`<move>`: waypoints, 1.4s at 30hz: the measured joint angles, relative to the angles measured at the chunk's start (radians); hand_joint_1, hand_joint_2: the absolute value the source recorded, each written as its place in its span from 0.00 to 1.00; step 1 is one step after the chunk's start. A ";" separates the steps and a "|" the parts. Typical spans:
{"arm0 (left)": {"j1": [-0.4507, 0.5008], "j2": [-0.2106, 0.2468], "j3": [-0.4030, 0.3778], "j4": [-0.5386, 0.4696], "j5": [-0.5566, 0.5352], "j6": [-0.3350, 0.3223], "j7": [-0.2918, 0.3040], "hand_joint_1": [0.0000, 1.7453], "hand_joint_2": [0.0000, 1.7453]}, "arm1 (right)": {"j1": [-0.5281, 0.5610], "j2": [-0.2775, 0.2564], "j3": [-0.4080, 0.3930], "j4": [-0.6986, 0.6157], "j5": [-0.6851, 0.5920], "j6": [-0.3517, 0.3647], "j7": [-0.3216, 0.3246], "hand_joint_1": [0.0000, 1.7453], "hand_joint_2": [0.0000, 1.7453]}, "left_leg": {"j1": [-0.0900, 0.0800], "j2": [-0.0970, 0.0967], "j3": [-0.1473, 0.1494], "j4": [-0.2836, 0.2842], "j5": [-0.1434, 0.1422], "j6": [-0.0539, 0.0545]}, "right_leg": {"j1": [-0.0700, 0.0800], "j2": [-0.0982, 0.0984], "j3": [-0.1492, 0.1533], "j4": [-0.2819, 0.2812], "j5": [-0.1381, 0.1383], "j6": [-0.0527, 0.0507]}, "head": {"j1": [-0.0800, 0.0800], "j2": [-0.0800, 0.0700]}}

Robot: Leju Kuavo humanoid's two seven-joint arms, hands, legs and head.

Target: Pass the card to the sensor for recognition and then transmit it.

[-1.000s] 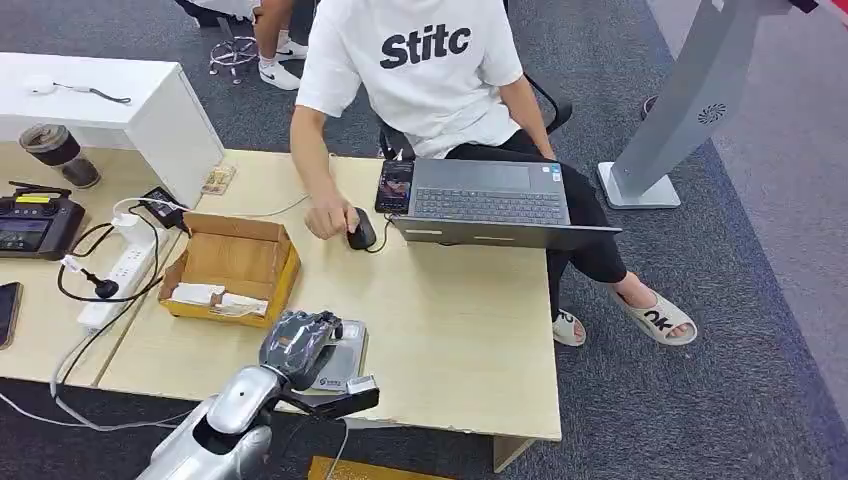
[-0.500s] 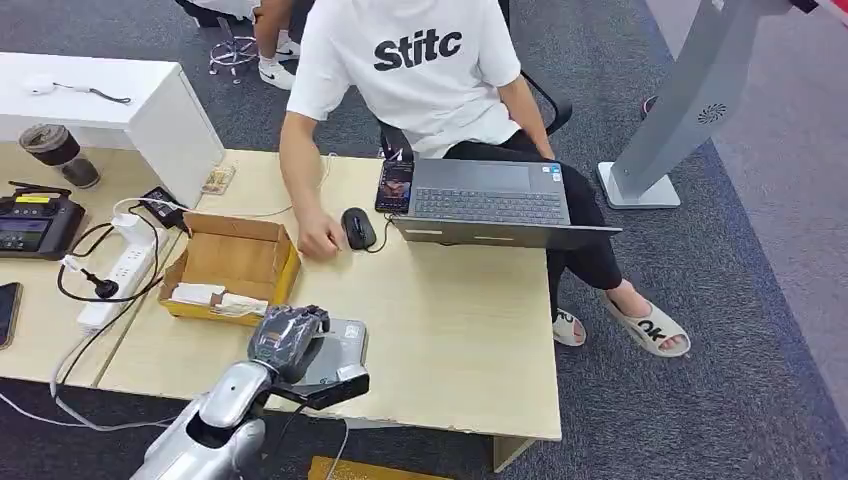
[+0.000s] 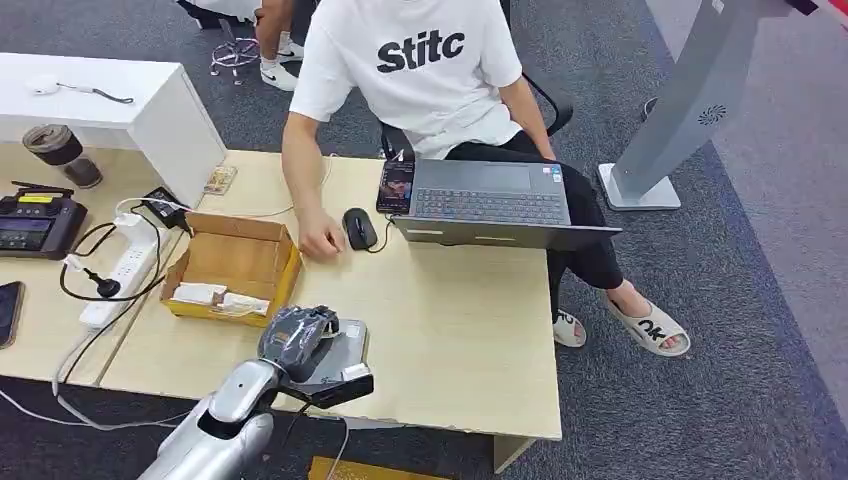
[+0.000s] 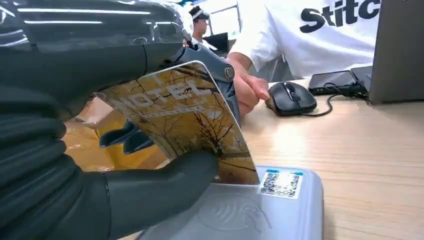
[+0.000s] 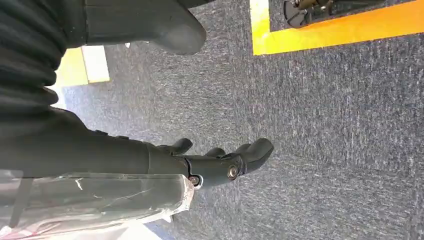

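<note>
The card (image 4: pixel 185 125) was gripped by the left robot hand (image 3: pixel 297 338) and tilted, its low edge touching the grey card reader (image 4: pixel 260 210) at the near edge of the tabletop (image 3: pixel 450 320), likely so it could be read. The right robot hand (image 5: pixel 220 160) hung over the floor, fingers loosely curled, nothing held.
</note>
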 joint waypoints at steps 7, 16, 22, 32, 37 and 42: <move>-0.013 -0.008 0.001 0.024 0.009 0.010 -0.004 1.00 1.00 | 0.000 0.000 0.010 0.000 0.000 0.000 0.000 0.00 1.00 | 0.000 0.000 0.002 0.000 0.000 0.000 | 0.000 0.000 0.001 0.000 0.000 0.000 | 0.000 0.000; -0.012 0.053 0.034 -0.047 -0.078 0.058 0.067 1.00 1.00 | 0.001 0.000 0.013 0.000 -0.011 -0.003 -0.005 0.00 1.00 | 0.001 0.001 0.000 0.000 0.001 -0.001 | 0.001 0.001 -0.001 0.001 0.000 0.000 | 0.000 0.000; -0.040 0.129 0.103 -0.176 -0.132 0.089 0.089 1.00 1.00 | 0.001 0.000 0.023 0.000 0.000 -0.003 0.004 0.00 1.00 | 0.001 0.001 -0.001 0.000 0.001 -0.002 | 0.001 0.001 -0.003 0.002 0.000 0.000 | 0.000 0.000; -0.110 0.188 0.182 -0.198 -0.111 0.144 0.051 1.00 1.00 | -0.006 0.000 0.068 0.000 0.035 -0.003 0.020 0.00 1.00 | 0.000 0.000 -0.001 0.000 0.001 -0.001 | 0.000 0.001 -0.002 0.002 0.000 0.000 | 0.000 0.000; -0.118 0.187 0.195 -0.197 -0.105 0.167 0.044 0.00 1.00 | -0.009 0.000 0.077 0.000 0.036 -0.003 0.022 0.00 1.00 | 0.000 0.001 -0.001 0.000 0.001 -0.001 | 0.000 0.001 -0.003 0.002 0.000 0.000 | 0.000 0.000; -0.105 0.166 0.201 -0.197 -0.102 0.257 0.045 0.00 1.00 | -0.008 0.000 0.085 0.000 0.032 -0.005 0.031 0.00 1.00 | 0.000 0.001 -0.002 0.000 0.001 -0.001 | 0.000 0.001 -0.003 0.002 0.000 0.000 | 0.000 0.000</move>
